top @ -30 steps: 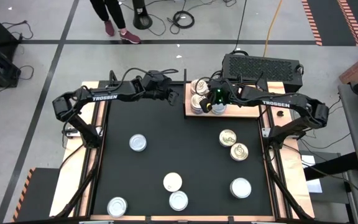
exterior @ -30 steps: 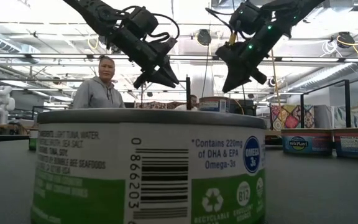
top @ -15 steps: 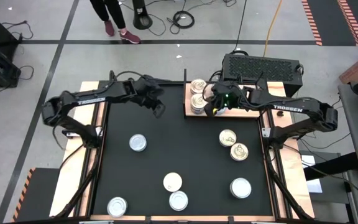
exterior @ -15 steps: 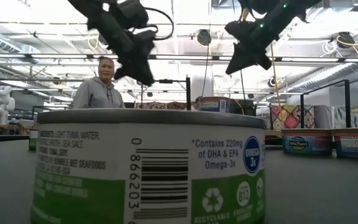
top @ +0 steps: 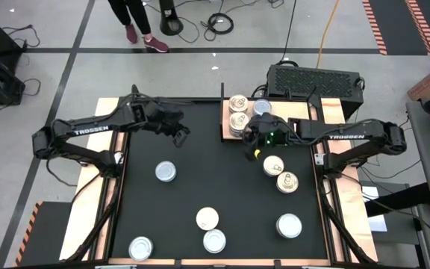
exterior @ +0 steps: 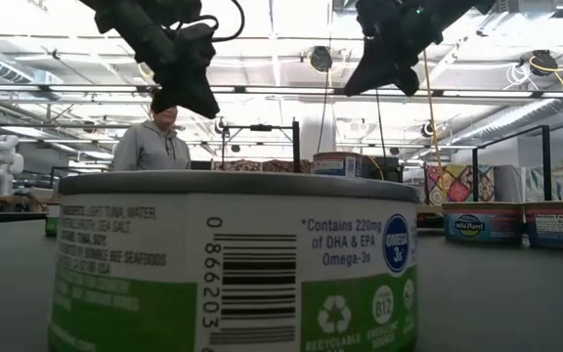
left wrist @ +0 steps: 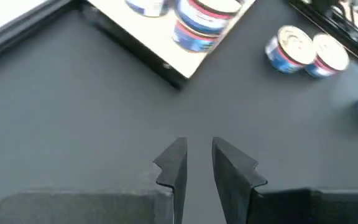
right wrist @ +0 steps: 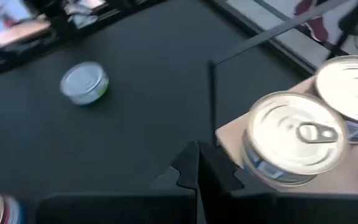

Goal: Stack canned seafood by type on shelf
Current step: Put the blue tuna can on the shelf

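Black bench point(top: 222, 179) carried everything, wooden strips along both sides. Shelf point(top: 302, 128) lay at far right corner of bench, just before black ventilated box point(top: 316, 78). Left arm point(top: 95, 128) reached in from left edge; right arm point(top: 349, 136) reached in from right edge.

Left fingers point(left wrist: 197, 165) hung above bare bench left of shelf, parted by a narrow gap, grasping nothing. Right fingers point(right wrist: 199, 165) hung at front left corner of shelf, clenched tight, grasping nothing.

Stacked cans point(top: 237, 113) stood on left part of shelf, tops silver with pull tabs; exact count could not be told. Two gold-topped cans point(top: 280, 173) sat touching on bench just in front of shelf. One silver can point(top: 166, 172) sat left of centre. Two cans point(top: 211, 230) sat close together near front edge, another point(top: 140, 247) at front left, another point(top: 289, 225) at front right. Green-labelled can point(exterior: 233, 264) filled low view.

Person point(exterior: 152, 145) stood beyond bench.
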Motion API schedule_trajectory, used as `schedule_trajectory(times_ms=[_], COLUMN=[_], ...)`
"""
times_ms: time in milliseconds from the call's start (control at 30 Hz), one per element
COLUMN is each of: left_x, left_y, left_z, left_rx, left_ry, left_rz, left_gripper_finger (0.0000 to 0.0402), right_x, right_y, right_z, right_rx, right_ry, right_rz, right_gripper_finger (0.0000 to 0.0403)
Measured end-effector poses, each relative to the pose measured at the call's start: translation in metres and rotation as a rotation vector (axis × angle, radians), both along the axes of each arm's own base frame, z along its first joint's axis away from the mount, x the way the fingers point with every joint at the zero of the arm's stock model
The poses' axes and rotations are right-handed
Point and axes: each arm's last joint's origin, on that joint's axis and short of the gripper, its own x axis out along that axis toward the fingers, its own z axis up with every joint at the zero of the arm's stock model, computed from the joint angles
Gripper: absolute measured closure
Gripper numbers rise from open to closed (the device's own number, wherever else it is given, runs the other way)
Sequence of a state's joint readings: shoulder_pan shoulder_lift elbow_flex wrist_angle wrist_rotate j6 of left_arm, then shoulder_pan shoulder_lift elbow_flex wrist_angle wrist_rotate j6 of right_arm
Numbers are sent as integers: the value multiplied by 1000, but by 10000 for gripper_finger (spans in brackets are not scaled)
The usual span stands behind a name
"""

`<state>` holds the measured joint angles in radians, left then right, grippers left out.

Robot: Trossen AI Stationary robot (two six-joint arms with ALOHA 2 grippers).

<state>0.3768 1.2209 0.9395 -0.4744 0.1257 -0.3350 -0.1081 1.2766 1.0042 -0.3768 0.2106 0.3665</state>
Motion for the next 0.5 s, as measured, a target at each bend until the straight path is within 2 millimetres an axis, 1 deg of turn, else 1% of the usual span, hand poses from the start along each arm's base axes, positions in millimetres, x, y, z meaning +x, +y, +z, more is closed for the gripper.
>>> schedule_trajectory(times_ms=[167,333,500], left_x=[13,28,42], left_y=[-21,-37,-48], left_z=[-6,-8,-11], left_rx=[6,19,-26], left_ry=[-15,-64,-129], left_rz=[-96,-167,-168], left_gripper_finger=[325,325,325], right_x=[-1,-4,-10], right_y=[20,43,69], right_z=[-1,-2,-6], right_rx=[-11,-11,17], right_ry=[29,60,106], right_rz=[88,176,249], right_gripper_finger=[403,403,403])
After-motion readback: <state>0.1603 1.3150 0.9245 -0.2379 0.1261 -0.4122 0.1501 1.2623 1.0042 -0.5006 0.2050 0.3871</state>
